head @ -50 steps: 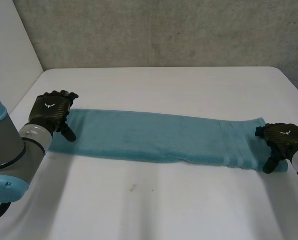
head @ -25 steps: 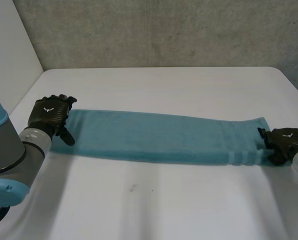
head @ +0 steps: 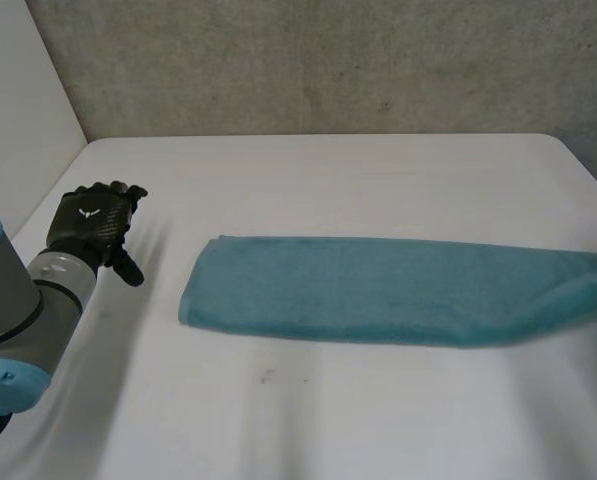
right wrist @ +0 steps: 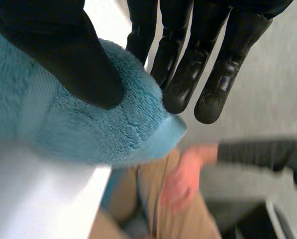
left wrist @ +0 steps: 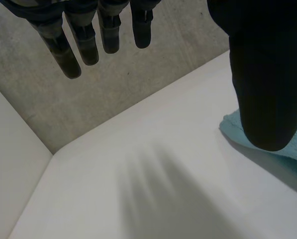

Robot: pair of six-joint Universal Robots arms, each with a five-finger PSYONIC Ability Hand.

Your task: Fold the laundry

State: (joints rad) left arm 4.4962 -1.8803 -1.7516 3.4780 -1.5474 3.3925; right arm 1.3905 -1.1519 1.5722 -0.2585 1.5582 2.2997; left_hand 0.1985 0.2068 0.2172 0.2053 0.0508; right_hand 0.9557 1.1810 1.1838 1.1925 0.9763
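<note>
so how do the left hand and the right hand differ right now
Grip: the left hand holds nothing and its fingers are straight, while the right hand pinches the towel between thumb and fingers.
Contact: the left hand sits over the bare table, apart from the towel's near end, while the right hand is on the towel's far end.
Shared: both are black, and they sit at opposite ends of the towel.

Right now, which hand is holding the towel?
The right hand: its thumb and fingers pinch the end of the towel. The left hand hangs open, apart from the towel.
</note>
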